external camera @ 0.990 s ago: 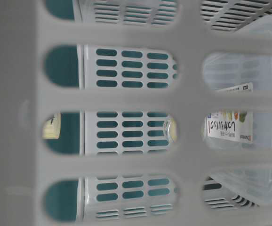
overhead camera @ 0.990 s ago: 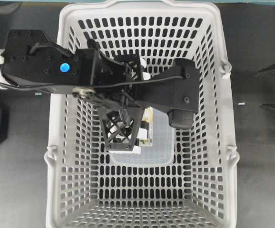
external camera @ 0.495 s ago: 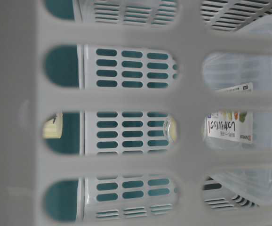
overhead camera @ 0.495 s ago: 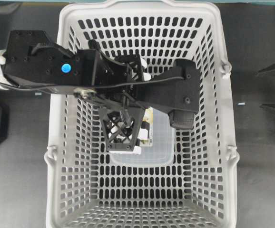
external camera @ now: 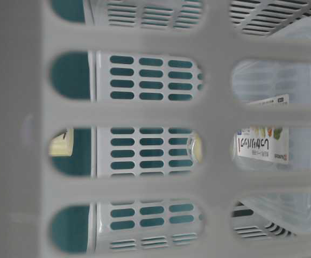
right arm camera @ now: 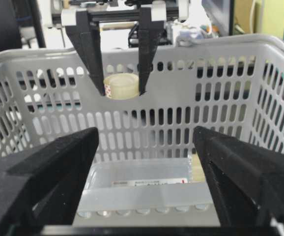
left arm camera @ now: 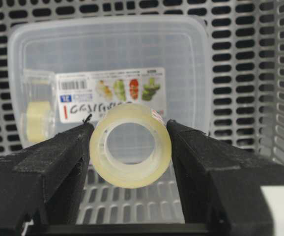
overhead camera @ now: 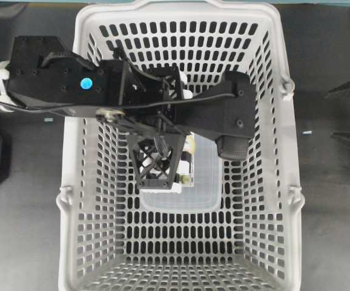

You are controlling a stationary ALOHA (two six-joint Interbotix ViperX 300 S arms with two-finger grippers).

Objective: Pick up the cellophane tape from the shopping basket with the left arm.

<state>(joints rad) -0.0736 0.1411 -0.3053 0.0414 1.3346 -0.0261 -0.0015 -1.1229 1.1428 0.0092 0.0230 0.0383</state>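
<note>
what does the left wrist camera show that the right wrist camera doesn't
Only the left wrist view shows the clear container's printed label face on, and the open core of the cellophane tape. Only the right wrist view shows the right gripper open outside the shopping basket, and the tape lifted clear of the floor. Both show the left gripper clamping the tape.

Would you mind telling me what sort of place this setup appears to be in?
Probably a robotics lab bench staged like a shop: a shopping basket on a dark table, the left gripper holding cellophane tape, equipment clutter behind.
</note>
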